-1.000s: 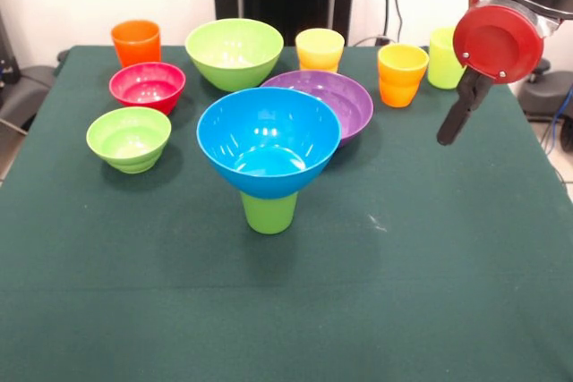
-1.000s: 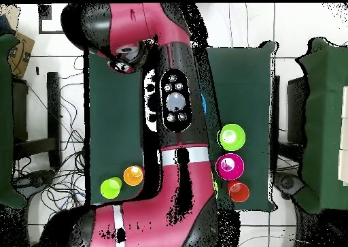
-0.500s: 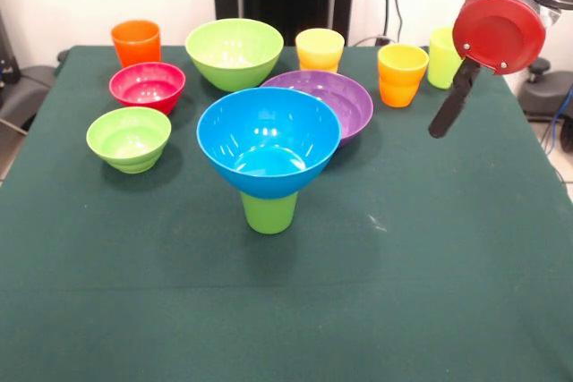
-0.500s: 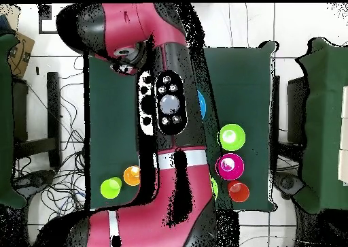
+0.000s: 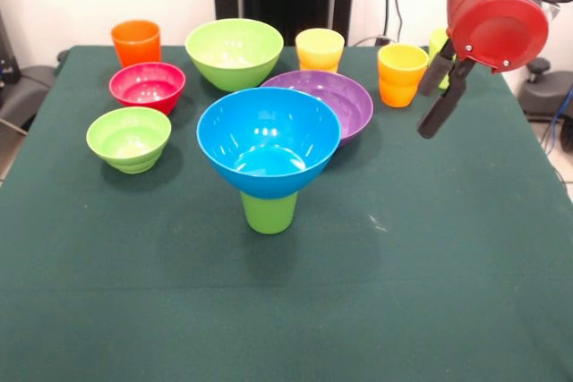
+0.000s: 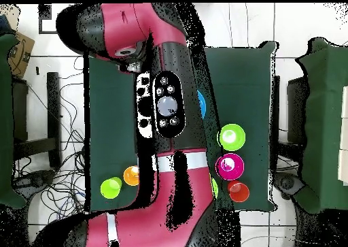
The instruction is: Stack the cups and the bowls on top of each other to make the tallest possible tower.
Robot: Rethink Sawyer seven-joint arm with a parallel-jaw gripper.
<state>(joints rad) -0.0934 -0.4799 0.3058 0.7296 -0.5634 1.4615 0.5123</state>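
Note:
A large blue bowl rests on a green cup, forming a two-piece tower at mid-table. Behind it sits the purple bowl. The large lime bowl, small red bowl, small lime bowl, orange cup and pale yellow cup stand apart. My gripper hangs open and empty above the table's right side. It is just right of the orange-yellow cup and partly hides the yellow-green cup.
In the overhead view my arm covers most of the table. Only the small lime bowl, red bowl, orange cup, two cups and parts of the blue bowl and large lime bowl show there. The table's right edge is close to the gripper.
My gripper has moved left, closer to the orange-yellow cup, and has turned so that both fingers show. The cups and bowls have not moved.

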